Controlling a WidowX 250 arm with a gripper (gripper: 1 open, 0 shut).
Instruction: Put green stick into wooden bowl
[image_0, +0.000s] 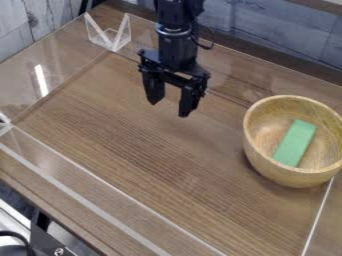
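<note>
A round, light tan wooden bowl (293, 140) with thick walls sits near the right edge of the brown wood-grain table (134, 150). Inside the bowl lies the small flat bright green stick (295, 141), resting on the bottom. Farther back and well to the left of the bowl, the black gripper (174, 98) hangs above the table, its fingers spread apart and holding nothing.

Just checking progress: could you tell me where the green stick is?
The green stick lies inside the wooden bowl, at the right of the camera view.
</note>
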